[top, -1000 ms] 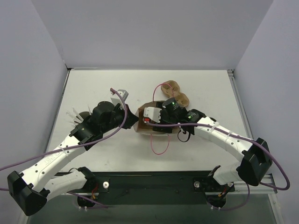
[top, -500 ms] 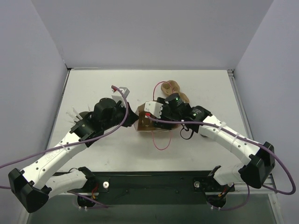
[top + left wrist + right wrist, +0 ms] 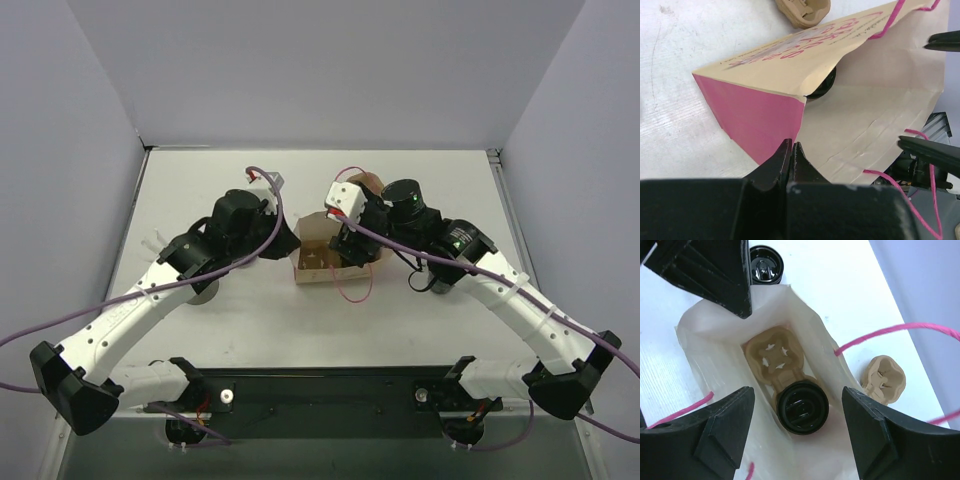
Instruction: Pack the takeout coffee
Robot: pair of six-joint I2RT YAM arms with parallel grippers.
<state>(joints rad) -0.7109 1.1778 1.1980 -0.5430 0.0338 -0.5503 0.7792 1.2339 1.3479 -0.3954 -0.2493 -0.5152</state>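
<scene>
The takeout coffee (image 3: 802, 407), a small cup with a black lid, sits in a pulp carrier (image 3: 774, 356) at the bottom of the open paper bag (image 3: 700, 360). My right gripper (image 3: 797, 390) hangs open above it, one finger on each side, touching nothing. From the left wrist the lid (image 3: 822, 87) shows just inside the bag's mouth. My left gripper (image 3: 791, 150) is shut on the bag's rim beside its pink side (image 3: 755, 115). In the top view the bag (image 3: 312, 262) stands mid-table between both grippers, and the cup is hidden there.
A second pulp carrier (image 3: 885, 380) lies on the table beyond the bag, also seen as (image 3: 368, 183). Another black-lidded cup (image 3: 765, 265) stands outside the bag near my left gripper. Pink string handles (image 3: 352, 290) trail from the bag toward the near edge.
My right gripper has risen out of the bag and moved toward the back, leaving the cup inside. The left gripper has shifted back with the bag's rim, and the bag now stands more upright.
</scene>
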